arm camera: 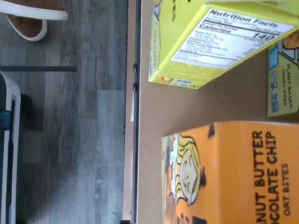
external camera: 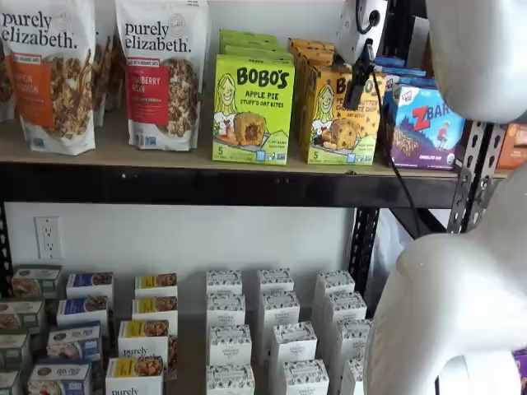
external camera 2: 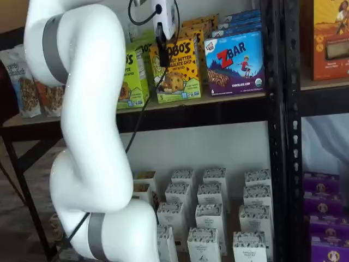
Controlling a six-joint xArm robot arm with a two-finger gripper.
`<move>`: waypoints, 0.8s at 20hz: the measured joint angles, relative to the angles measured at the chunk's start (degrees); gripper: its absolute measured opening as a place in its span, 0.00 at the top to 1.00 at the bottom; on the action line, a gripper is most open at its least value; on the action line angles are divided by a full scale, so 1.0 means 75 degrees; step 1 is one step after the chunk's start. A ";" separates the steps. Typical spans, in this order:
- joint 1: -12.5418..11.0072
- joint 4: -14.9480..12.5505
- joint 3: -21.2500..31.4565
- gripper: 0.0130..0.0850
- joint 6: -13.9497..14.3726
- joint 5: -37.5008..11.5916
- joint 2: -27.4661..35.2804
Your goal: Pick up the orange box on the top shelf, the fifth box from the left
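Orange box (external camera: 339, 117) stands upright on the top shelf (external camera: 189, 158), between the lime-green Apple Pie box (external camera: 252, 109) and the blue-purple Zbar box (external camera: 426, 126), each just beside it.

Nearest the cameras in both shelf views is the white arm (external camera 2: 87, 136), which covers much of the scene. At its end the gripper (external camera: 360, 78) hangs in front of the orange box's upper face, its black fingers (external camera 2: 161, 48) dark against the printed carton (external camera 2: 175, 71), with a cable (external camera: 395, 173) trailing down past the black front beam (external camera: 206, 185). The fingers show as one dark shape from both angles, so I cannot tell whether they are spread or pressed together; they may be touching the carton front, but the pictures leave that unclear.

From the wrist view the orange box (arm camera: 233, 175) fills the near corner, its blonde cartoon girl and "NUT BUTTER / COLATE CHIP" lettering readable. Beyond it on the tan board (arm camera: 168, 107) the yellow-green carton (arm camera: 210, 42) shows its nutrition panel.

Farther back, more orange cartons (external camera: 306, 51) are stacked behind the front one. On the lower shelf stand rows of white cartons (external camera: 280, 329).
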 joint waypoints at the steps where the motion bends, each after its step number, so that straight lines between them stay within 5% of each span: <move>1: 0.0002 0.0001 0.0022 0.00 0.0002 -0.0025 -0.0010; 5: -0.0027 0.0034 0.0128 0.00 -0.0027 -0.0149 -0.0076; 7: -0.0078 0.0103 0.0184 0.11 -0.0070 -0.0224 -0.0122; 16: -0.0184 0.0216 0.0201 0.33 -0.0158 -0.0263 -0.0183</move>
